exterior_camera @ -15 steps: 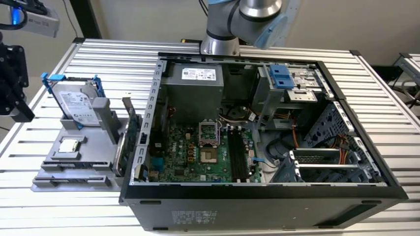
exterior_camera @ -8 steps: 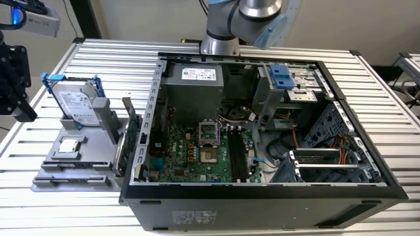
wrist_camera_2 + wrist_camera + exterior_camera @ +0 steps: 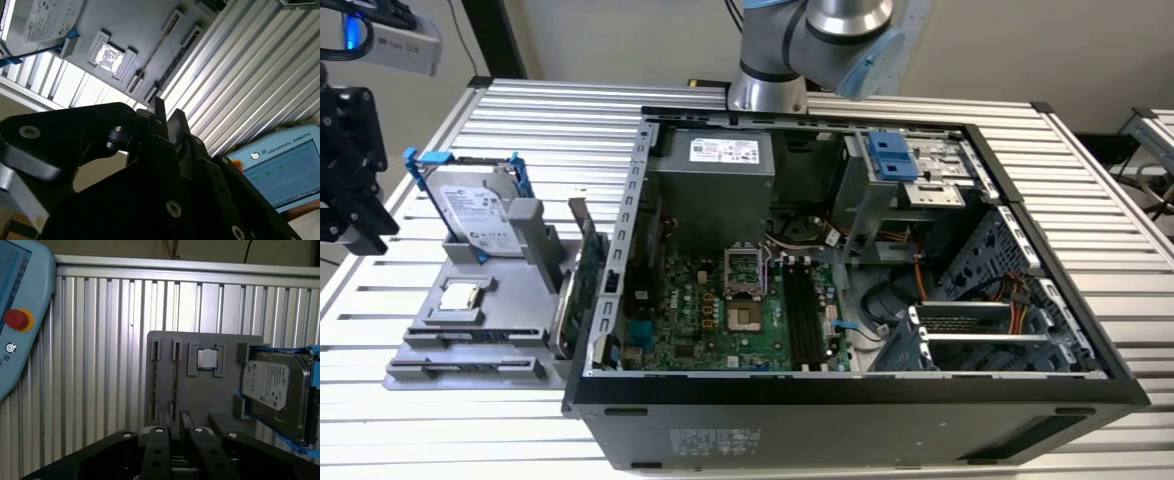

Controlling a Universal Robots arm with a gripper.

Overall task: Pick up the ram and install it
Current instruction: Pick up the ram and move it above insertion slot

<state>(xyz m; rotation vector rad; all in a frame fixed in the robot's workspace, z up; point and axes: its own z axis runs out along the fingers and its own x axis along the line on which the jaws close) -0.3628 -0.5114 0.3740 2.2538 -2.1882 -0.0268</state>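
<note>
The ram (image 3: 175,376) is a thin dark stick lying in a slot of the grey holder (image 3: 200,395), beside the square silver chip (image 3: 206,359). In the second wrist view the ram (image 3: 154,54) shows as a thin line on that holder. In the exterior view the ram (image 3: 563,305) stands on edge at the holder's side nearest the camera. My gripper (image 3: 371,225) hangs at the exterior view's far left, off the holder and well away from the ram. Its fingers (image 3: 160,112) stand a narrow gap apart with nothing between them. The black memory slots (image 3: 803,320) lie on the motherboard.
An open computer case (image 3: 854,400) fills the middle of the ribbed metal table (image 3: 520,110). A hard drive (image 3: 474,210) in a blue frame leans on the holder, and a taller green card (image 3: 588,255) stands beside the case wall. A teach pendant (image 3: 20,315) is held up by a person at the table's edge.
</note>
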